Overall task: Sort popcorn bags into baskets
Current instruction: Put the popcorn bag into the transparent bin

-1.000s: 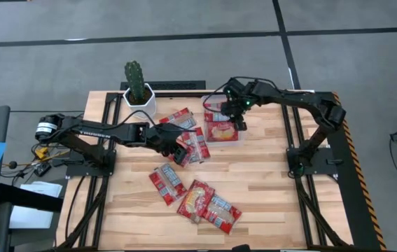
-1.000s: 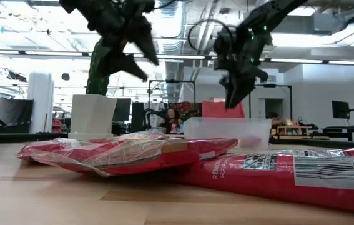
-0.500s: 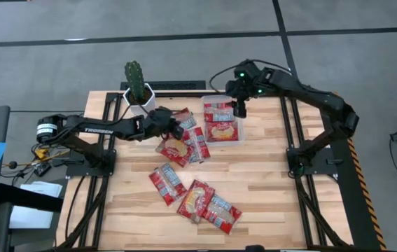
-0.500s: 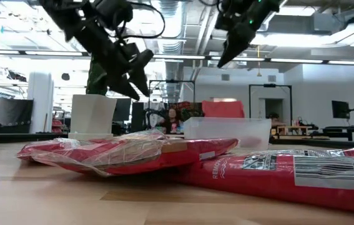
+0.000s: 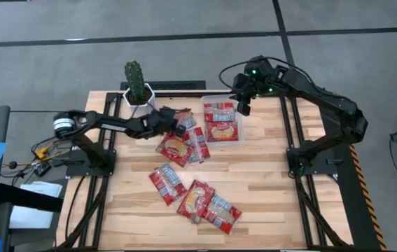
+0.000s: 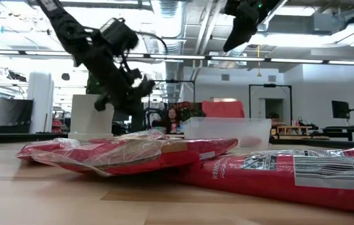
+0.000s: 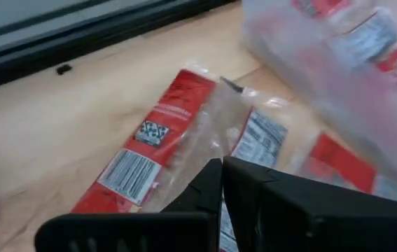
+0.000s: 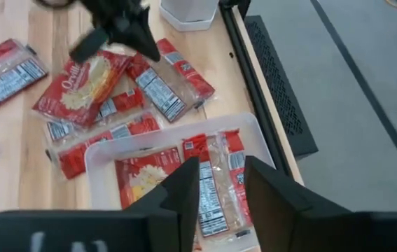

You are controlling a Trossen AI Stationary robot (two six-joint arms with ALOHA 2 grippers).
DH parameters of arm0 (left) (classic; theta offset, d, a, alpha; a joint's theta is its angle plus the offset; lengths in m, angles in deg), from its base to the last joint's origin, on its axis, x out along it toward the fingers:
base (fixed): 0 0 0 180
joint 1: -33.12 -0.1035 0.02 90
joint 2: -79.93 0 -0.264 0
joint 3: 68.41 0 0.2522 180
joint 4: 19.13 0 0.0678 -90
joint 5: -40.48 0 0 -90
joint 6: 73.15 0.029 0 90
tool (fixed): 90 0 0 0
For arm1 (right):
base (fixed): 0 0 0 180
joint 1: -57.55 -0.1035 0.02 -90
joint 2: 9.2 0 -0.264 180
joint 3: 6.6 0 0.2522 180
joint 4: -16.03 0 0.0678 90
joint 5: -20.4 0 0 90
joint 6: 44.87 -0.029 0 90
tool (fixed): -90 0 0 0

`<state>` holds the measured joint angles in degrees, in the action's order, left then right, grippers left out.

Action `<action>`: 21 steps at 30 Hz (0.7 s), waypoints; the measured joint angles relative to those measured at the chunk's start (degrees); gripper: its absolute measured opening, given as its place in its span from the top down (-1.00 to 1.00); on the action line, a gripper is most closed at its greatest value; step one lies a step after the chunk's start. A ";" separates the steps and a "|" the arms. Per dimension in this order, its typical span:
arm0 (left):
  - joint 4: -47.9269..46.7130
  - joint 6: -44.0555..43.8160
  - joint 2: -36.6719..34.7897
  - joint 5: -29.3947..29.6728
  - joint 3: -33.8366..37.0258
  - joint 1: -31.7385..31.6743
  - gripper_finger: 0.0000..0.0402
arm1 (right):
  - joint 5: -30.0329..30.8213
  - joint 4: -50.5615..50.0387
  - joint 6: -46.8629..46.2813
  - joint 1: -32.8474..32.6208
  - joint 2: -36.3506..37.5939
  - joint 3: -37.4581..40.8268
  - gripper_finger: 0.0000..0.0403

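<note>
Several red popcorn bags lie flat on the wooden table: a pile (image 5: 182,145) left of the basket and others near the front (image 5: 197,199). The basket (image 5: 205,99), a clear shallow tray, holds two bags (image 5: 221,130). My left gripper (image 5: 178,127) is shut low over the far bag of the pile (image 5: 187,115), beside the cactus pot. My right gripper (image 5: 242,106) hangs open high above the basket's far right corner, nothing between its fingers (image 8: 219,189). My left gripper (image 7: 223,164) has its shut fingertips in the air above the clear crinkled wrapper (image 7: 209,136) in the middle of the bag (image 7: 152,136), slanting down from the table's left. The bag still lies on the table and on its neighbours.
A white pot with a cactus (image 5: 138,94) stands at the far left, close to my left gripper. Black frame rails run along the table's left and right edges. Bare wood shows at the centre right (image 5: 268,175).
My left gripper has moved from over the pile toward the far edge and the cactus pot, come down, and shut above the far bag. My right gripper has risen from the basket.
</note>
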<state>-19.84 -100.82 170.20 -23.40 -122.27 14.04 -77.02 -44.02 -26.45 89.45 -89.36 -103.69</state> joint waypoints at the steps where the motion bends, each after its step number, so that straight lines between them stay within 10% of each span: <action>1: -0.74 -0.20 1.11 1.27 -0.87 0.23 1.00 | -0.03 -0.10 -0.32 0.00 0.17 0.04 0.38; 11: -3.34 -0.87 8.83 1.33 -3.54 0.33 1.00 | -0.25 -0.53 -2.57 -2.80 0.30 0.04 0.49; 21: -12.06 -8.67 9.18 -14.49 -3.17 4.48 1.00 | -0.27 -3.77 -5.79 -9.29 0.28 0.04 0.49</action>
<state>-31.90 -109.48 179.39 -37.89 -125.44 18.51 -77.28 -47.79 -32.23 80.16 -89.08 -103.64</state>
